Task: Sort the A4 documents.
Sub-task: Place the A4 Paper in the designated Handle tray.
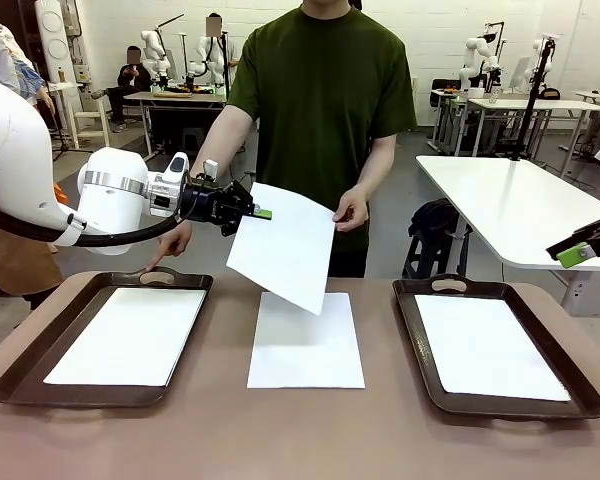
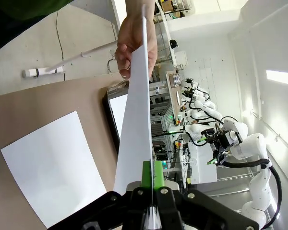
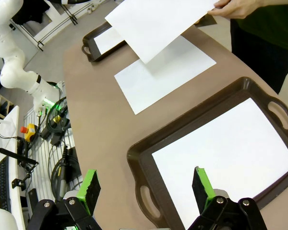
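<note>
- Left robot hand (image 1: 263, 213), black with green pads, is clamped on the left edge of a raised white paper sheet (image 1: 285, 245) at centre frame in the front view. In the left wrist view the same hand (image 2: 152, 173) pinches this sheet (image 2: 137, 124) edge-on at bottom centre.
- A person's hand (image 1: 352, 210) holds the opposite, right edge of the raised sheet. The sheet hangs tilted above the brown table (image 1: 220, 425), with one corner pointing down.
- Under that corner a second flat white paper sheet (image 1: 305, 345) lies on the bare table at mid frame, between the two trays.
- At lower left, a dark brown handled tray (image 1: 15, 365) holds a white sheet in the left tray (image 1: 130, 335), lying flat.
- The person's other hand (image 1: 168, 245) reaches down to this tray's far handle. A fingertip seems to touch it, though the view is too coarse to be sure.
- At lower right, a matching dark brown tray (image 1: 412, 335) holds a white sheet in the right tray (image 1: 490, 345), also flat.
- Right robot hand (image 1: 578, 254) hovers at the right edge of the front view, higher than that tray and touching nothing.
- In the right wrist view this hand (image 3: 146, 184) stands wide with nothing between its fingers, above a handled end of the matching tray (image 3: 139, 160) at the bottom of the frame.
</note>
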Robot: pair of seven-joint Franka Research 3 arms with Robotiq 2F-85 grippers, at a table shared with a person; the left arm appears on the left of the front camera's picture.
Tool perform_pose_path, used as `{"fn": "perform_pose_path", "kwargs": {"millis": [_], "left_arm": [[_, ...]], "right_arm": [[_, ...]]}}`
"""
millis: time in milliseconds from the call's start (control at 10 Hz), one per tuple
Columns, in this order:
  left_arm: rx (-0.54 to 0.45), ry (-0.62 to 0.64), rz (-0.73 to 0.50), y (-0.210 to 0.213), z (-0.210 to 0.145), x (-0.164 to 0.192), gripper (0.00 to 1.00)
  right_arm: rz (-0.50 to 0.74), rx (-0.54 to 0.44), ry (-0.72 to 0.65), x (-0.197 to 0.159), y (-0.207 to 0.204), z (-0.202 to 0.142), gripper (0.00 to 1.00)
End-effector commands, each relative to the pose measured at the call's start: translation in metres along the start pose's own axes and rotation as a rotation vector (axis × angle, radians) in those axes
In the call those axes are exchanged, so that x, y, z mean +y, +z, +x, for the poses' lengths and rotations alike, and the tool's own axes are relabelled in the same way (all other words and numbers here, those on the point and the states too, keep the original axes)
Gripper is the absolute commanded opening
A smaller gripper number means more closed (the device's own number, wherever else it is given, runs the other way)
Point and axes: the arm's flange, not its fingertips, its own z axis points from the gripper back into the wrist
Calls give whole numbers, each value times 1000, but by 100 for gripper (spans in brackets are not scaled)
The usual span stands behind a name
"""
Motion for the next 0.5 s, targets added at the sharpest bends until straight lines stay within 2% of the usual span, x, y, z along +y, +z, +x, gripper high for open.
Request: {"fn": "perform_pose_path", "kwargs": {"millis": [0, 400], "left_arm": [[0, 2, -1, 0, 0, 0, 0], [0, 2, -1, 0, 0, 0, 0]], "right_arm": [[5, -1, 6, 0, 0, 0, 100], [5, -1, 6, 0, 0, 0, 100]]}}
